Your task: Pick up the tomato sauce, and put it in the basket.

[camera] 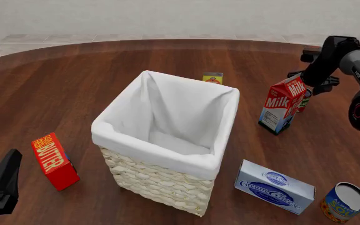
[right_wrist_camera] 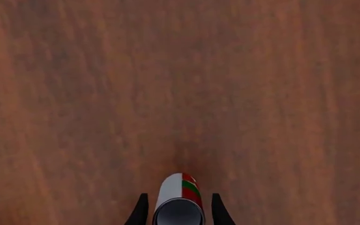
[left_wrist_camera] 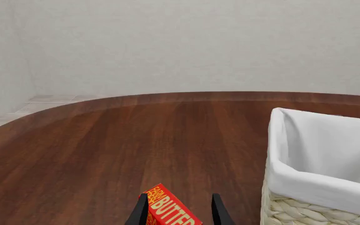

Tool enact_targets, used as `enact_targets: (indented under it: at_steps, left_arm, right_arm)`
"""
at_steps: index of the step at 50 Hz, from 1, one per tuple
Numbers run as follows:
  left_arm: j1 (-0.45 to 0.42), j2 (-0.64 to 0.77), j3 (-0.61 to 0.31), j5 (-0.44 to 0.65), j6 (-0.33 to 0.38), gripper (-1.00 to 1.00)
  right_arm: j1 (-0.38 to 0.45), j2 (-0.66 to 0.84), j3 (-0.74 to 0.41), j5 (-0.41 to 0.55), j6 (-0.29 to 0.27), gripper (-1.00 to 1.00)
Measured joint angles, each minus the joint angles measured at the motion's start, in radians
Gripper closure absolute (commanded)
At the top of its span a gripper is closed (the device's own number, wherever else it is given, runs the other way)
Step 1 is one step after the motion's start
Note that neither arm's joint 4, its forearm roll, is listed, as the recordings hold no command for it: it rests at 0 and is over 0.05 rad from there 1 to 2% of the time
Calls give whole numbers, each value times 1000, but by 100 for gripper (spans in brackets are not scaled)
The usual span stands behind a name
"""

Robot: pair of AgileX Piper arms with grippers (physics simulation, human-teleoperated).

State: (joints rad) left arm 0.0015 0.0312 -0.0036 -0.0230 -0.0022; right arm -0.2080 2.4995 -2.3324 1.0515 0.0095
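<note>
I use the basket (camera: 167,159) as my landmark. Left of it, my left gripper (left_wrist_camera: 178,211) idles with parted fingers holding nothing, the butter box (camera: 55,161) just ahead. Right of the basket, beyond the milk carton (camera: 281,105), my right gripper (right_wrist_camera: 178,208) straddles the tomato sauce (right_wrist_camera: 178,197), fingers either side (whether they already pinch it, I cannot tell). The can shows a red and green label, white patch and grey metal end.
</note>
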Motion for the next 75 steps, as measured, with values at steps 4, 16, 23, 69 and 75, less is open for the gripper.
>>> enact_targets:
  at_steps: [4,16,23,69,75]
  left_arm:
    - [0,0,0,0,0,-100]
    - [0,0,0,0,0,-100]
    - [0,0,0,0,0,-100]
    - [0,0,0,0,0,-100]
    - [0,0,0,0,0,-100]
  right_arm:
    - [0,5,-3,1,-1,-100]
    - [-5,21,-18,6,-4,-100]
    - [-4,23,-18,3,-5,100]
    - [-42,-10,-76,29,-40,100]
    - [-58,-24,-96,38,-52,100]
